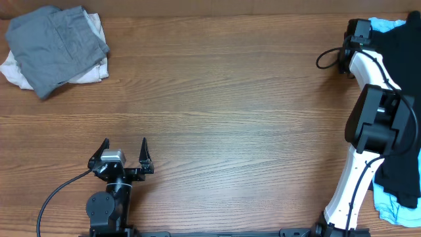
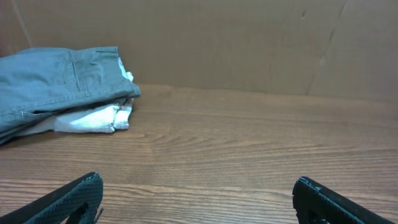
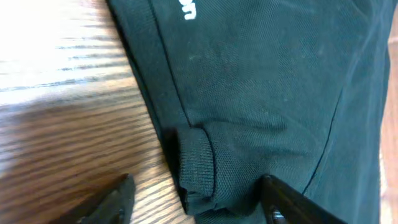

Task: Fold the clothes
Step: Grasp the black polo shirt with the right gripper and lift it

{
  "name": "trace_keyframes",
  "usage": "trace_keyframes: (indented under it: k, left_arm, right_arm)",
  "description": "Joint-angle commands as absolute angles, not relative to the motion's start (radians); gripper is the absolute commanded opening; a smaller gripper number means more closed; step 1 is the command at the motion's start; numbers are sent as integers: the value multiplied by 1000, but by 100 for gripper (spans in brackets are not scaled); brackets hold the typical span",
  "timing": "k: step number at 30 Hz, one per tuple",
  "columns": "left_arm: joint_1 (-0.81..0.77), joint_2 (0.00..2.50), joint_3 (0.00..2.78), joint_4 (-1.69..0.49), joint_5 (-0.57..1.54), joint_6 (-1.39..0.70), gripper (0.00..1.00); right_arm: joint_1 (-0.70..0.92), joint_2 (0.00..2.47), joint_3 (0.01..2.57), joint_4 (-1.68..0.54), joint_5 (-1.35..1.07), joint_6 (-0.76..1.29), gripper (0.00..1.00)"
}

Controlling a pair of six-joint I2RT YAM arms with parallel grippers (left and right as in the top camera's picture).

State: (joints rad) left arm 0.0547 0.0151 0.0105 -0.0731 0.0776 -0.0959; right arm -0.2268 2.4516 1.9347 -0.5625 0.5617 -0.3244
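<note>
Here right arm extended, jaws seemingly straddling black shirt.

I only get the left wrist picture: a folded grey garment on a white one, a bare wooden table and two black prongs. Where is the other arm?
Observer: At the right edge of the wooden table, the white right arm reaches over a crumpled black fabric shirt.
Visitor: Is black the only thing there?
Observer: No, a light-blue garment shows at its edges.
Visitor: Has it grabbed the shirt?
Observer: Not yet. The right gripper is open, its fingers either side of the shirt's ribbed cuff.
</note>
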Motion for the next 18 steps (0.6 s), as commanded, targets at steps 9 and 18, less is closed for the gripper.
trace_keyframes:
  k: [9, 18]
  left_arm:
    - [62, 4, 5, -70, 78, -74, 100]
    - [62, 4, 5, -70, 78, -74, 100]
  right_arm:
    - [-227, 2470, 1956, -542, 598, -308, 31]
    - [-214, 2469, 1974, -548, 625, -195, 4]
